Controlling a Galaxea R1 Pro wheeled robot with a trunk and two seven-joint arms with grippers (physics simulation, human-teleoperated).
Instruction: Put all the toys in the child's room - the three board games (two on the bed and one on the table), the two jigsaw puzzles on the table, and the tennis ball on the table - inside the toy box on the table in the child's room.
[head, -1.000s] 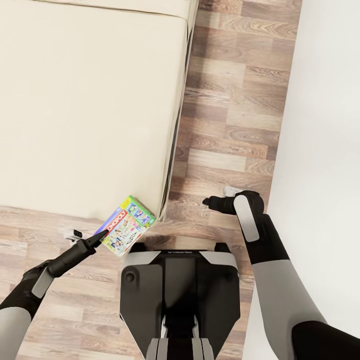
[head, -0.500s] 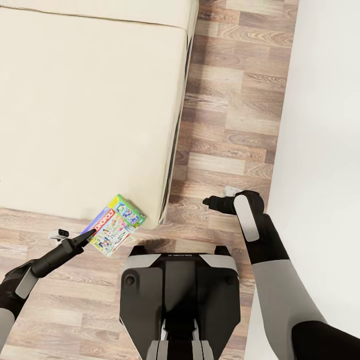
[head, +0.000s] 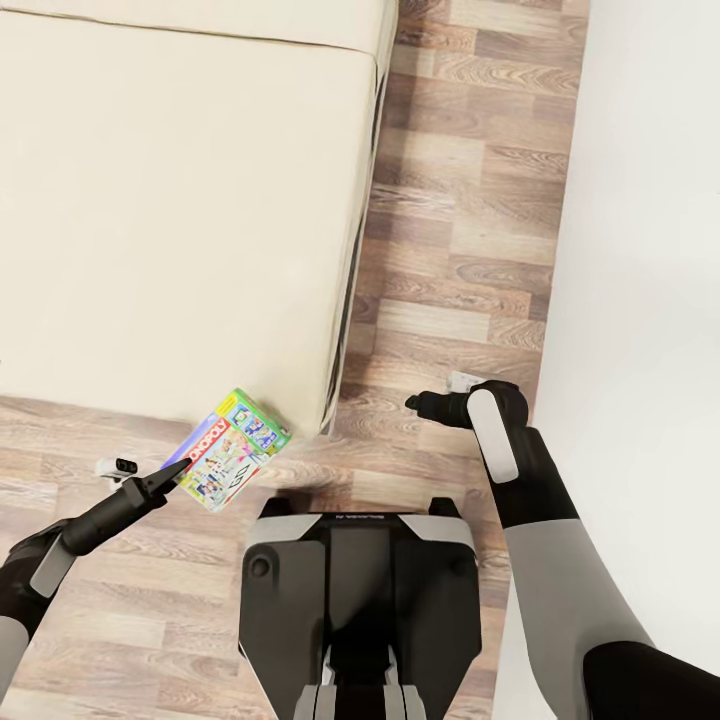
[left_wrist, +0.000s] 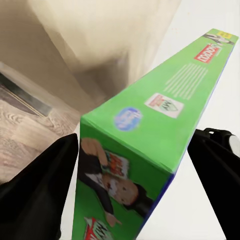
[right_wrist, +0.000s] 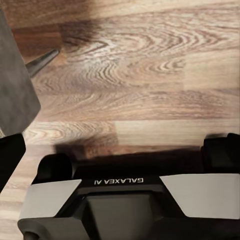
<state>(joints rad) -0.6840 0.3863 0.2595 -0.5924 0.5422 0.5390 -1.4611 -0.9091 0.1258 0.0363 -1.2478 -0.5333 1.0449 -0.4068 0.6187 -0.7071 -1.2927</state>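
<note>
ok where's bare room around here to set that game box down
The bed top is bare all the way to its near corner. The wood floor strip between bed and white wall is open too. It is tight by the robot base, where the left claw holds the Monopoly box.

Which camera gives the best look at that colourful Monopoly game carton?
The head view: the colourful Monopoly game carton shows whole, held by the left gripper beside the cream bed. The left wrist view shows just its green edge, close up.
</note>
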